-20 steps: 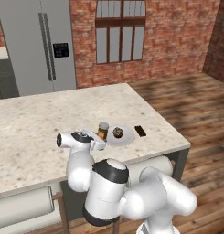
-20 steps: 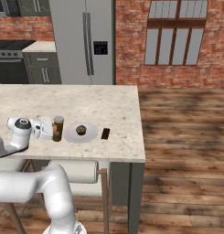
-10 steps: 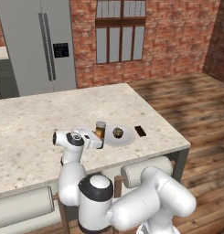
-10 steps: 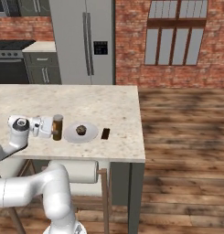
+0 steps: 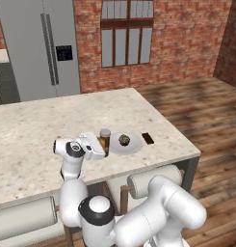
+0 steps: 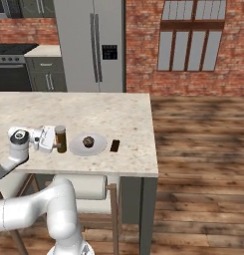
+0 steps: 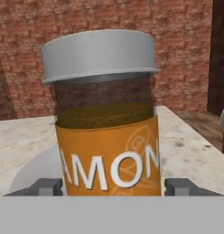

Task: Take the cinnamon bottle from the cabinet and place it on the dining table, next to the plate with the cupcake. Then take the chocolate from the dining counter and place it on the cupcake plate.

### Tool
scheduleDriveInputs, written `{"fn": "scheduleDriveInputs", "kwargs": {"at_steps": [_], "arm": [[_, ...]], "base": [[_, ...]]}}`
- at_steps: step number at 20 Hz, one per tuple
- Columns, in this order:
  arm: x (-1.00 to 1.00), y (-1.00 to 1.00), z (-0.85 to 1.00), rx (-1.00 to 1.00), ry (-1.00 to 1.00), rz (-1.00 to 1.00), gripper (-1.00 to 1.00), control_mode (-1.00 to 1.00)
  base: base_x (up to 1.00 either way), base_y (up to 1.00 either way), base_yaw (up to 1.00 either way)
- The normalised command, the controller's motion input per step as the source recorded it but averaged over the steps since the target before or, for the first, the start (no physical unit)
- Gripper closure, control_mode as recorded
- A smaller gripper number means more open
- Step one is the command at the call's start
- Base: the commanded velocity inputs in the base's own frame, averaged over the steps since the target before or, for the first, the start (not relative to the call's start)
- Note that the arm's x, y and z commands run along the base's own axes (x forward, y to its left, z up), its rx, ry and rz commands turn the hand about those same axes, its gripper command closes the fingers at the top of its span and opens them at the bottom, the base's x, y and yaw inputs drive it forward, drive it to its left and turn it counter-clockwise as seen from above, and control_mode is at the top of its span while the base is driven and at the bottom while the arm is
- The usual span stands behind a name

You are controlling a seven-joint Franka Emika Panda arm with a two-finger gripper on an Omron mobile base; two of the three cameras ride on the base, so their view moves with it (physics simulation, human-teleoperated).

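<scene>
One step is in hand: setting the cinnamon down beside the cupcake plate.

Left base view: orange-labelled, grey-capped cinnamon bottle (image 5: 105, 141) stands upright on the speckled stone counter (image 5: 37, 130), just left of the round grey plate (image 5: 125, 143) carrying the dark cupcake (image 5: 124, 140). The small dark chocolate bar (image 5: 148, 138) lies on the counter just right of the plate. The pincer (image 5: 104, 148) is level with the bottle's lower half; fingertips are hard to make out here.

Right base view: same layout. The bottle (image 6: 60, 139) sits just left of the plate (image 6: 87, 144), cupcake (image 6: 87, 142) in the middle, chocolate (image 6: 114, 145) just right of it, all near the counter's near edge. The pincer (image 6: 55, 144) is up against the bottle from the left.

Hand view: the bottle (image 7: 107, 123) is dead centre and upright, with a grey fingertip on either side of its base. Whether they touch the glass or stand just apart, I cannot tell.

Judgement: placement looks essentially done. The next move calls for the fingers fully clear of the bottle, a straight retreat without tipping it, then a reach over the plate for the chocolate.
</scene>
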Motion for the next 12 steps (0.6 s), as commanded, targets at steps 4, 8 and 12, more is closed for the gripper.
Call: {"fn": "scheduleDriveInputs", "kwargs": {"at_steps": [4,8,12], "arm": [[-0.08,0.23,0.14,0.00,-0.04,-0.08,-1.00,-1.00],[-0.08,0.11,0.62,0.00,-0.01,-0.09,-1.00,-1.00],[-0.02,0.35,0.86,0.00,0.00,-0.04,-1.00,-1.00]], "base": [[0.00,0.00,0.00],[0.00,0.00,0.00],[0.00,0.00,0.00]]}}
